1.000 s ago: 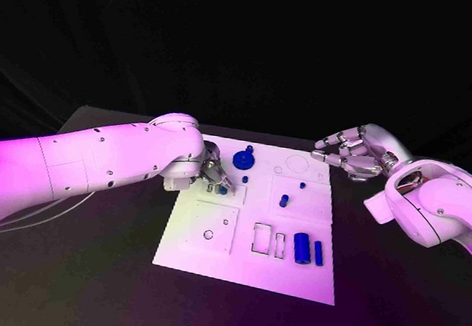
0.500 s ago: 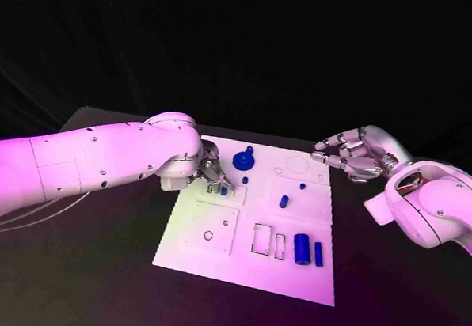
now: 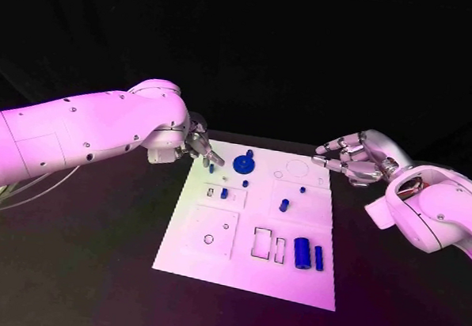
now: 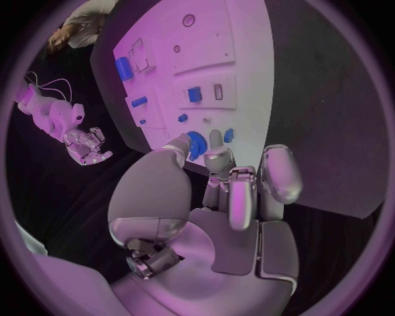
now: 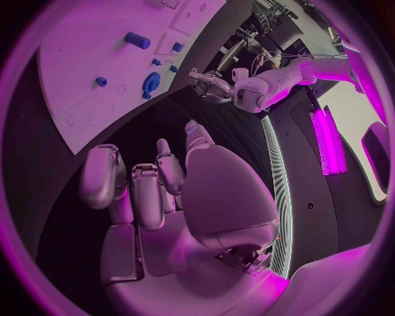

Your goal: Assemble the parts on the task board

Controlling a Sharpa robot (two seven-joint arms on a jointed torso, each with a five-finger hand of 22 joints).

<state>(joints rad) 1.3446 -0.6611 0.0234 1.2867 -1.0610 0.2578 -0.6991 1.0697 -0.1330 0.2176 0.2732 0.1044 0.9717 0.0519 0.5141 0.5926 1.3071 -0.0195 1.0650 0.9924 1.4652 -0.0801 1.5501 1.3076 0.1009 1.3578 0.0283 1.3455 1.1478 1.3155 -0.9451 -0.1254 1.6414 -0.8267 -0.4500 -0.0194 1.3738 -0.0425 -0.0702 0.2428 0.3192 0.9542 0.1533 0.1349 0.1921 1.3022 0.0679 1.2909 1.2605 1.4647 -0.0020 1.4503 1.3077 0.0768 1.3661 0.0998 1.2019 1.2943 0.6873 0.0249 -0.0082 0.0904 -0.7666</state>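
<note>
Two hands up, neither holding anything. Left hand (image 3: 196, 146) hovers at the far left corner of the task board (image 3: 247, 272), fingers apart and loosely curled, tips pointing toward the board; left wrist view confirms the palm carries nothing (image 4: 234, 197), with the fingertips (image 4: 216, 141) close above the board's far edge.

Board sits mid-table on the black table (image 3: 74, 272), long side running near to far. Parts, left to right:
- small blue piece (image 3: 224, 193) standing in the left block's upper panel, a tiny one (image 3: 211, 169) farther back beside it
- round blue knob (image 3: 244, 162) near the far edge, just right of the left hand's fingers, stem up
- small blue dot (image 3: 245, 183) just nearer than the knob
- short blue peg (image 3: 283, 205) in the right block, another small one (image 3: 302, 190) beyond it
- wide blue cylinder (image 3: 301, 252) lying flat at the near right, thin blue bar (image 3: 318, 258) just beside it on its right; empty rectangular slots (image 3: 261, 241) to their left

Right hand (image 3: 351, 160) hangs off the board's far right corner, above the table, fingers curled partway with gaps between them and nothing held; right wrist view (image 5: 157, 191) agrees. Well apart from every part.
</note>
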